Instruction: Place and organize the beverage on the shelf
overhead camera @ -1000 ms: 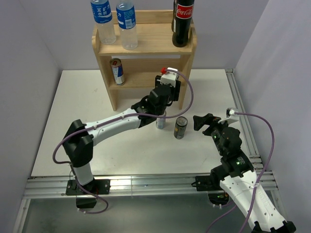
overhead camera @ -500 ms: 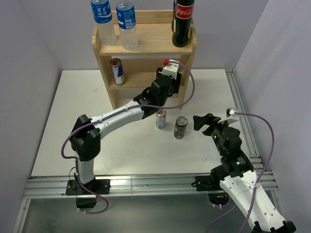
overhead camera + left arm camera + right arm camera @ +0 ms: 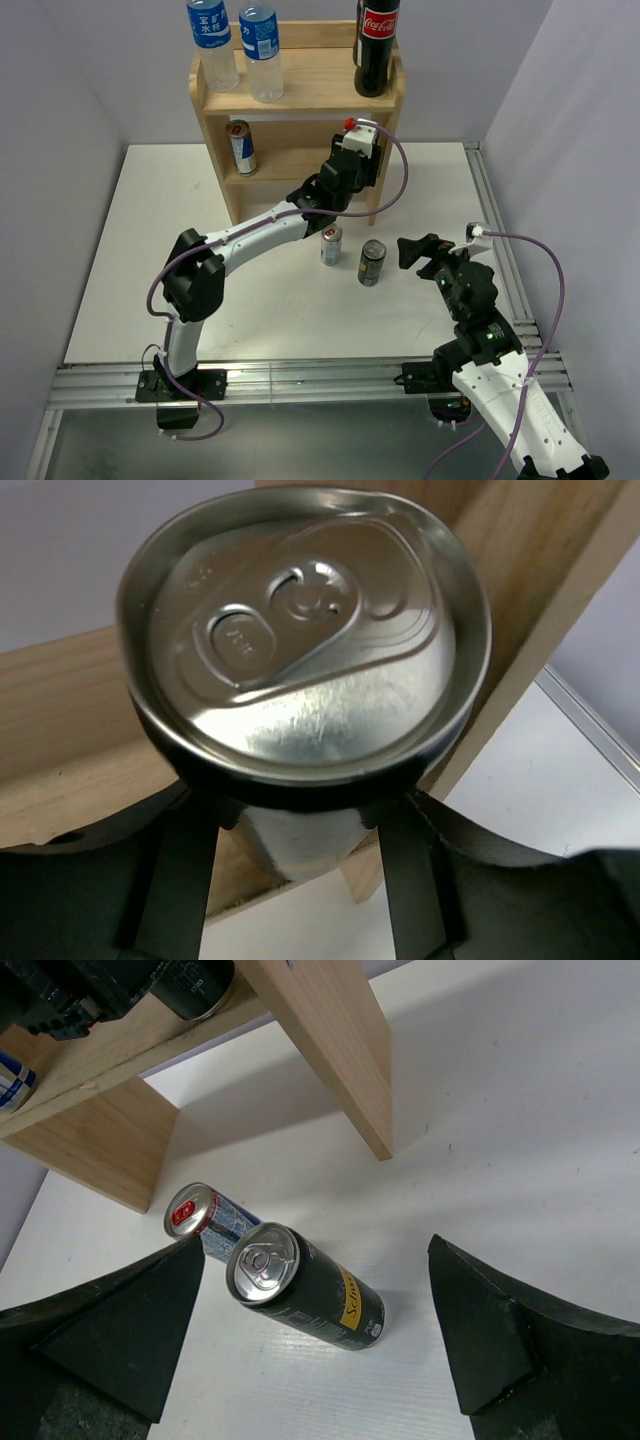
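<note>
White bench [image 3: 120,280]: carries everything; the shelf stands at its far edge, both arms are based at the near edge.
Shelf [image 3: 300,100]: pale wood, two tiers. The top view shows all of it. The left wrist view shows only boards behind a can, the right wrist view its side panels [image 3: 330,1050] and lower board.
Left tool [image 3: 352,168]: reaches to the right end of the lower tier. Its wrist view shows the fingers [image 3: 410,880] closed on the held can [image 3: 300,630], upright with its silver lid facing the camera. From above the arm hides this can. Whether its base touches the board I cannot tell.
Right tool [image 3: 425,255]: spread wide and holding nothing, well above the bench, just right of the loose cans.
Cola bottle [image 3: 377,50]: top tier, right end.
Water bottles [image 3: 213,45] [image 3: 262,50]: top tier, left, side by side.
Black can [image 3: 372,262]: stands on the bench; its yellow label shows best from the right wrist [image 3: 300,1295].
Slim can [image 3: 331,245]: silver with a red tab, just left of the black can and in front of the shelf.
Blue-and-silver can [image 3: 240,147]: lower tier, left end.
</note>
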`<action>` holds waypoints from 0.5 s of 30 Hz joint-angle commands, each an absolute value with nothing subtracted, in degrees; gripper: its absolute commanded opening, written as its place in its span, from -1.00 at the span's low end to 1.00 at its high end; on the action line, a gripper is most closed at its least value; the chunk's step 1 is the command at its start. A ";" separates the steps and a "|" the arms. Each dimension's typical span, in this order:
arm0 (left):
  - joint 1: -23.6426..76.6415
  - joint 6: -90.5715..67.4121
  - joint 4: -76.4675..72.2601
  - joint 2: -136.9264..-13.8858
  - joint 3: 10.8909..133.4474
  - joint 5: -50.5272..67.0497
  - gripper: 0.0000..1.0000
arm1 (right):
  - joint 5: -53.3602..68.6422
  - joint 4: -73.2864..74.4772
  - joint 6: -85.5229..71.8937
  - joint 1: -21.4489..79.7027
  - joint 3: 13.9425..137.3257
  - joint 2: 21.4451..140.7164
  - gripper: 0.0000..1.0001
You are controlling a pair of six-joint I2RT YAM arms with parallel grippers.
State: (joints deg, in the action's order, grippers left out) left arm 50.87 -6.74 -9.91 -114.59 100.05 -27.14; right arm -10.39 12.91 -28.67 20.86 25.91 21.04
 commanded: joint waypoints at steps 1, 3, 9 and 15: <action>50.45 -6.68 -17.93 -114.08 104.50 -26.89 -0.99 | -10.46 10.90 -28.65 21.18 25.75 20.74 1.00; 50.36 -6.59 -18.37 -114.61 104.50 -27.16 -0.99 | -10.46 10.81 -28.65 21.18 25.84 20.83 1.00; 49.75 -7.03 -20.04 -115.05 103.01 -27.60 -0.81 | -10.46 10.72 -28.65 21.18 25.75 21.09 1.00; 49.48 -6.68 -22.24 -114.35 100.64 -28.39 0.30 | -10.46 10.55 -28.65 21.18 25.75 21.53 1.00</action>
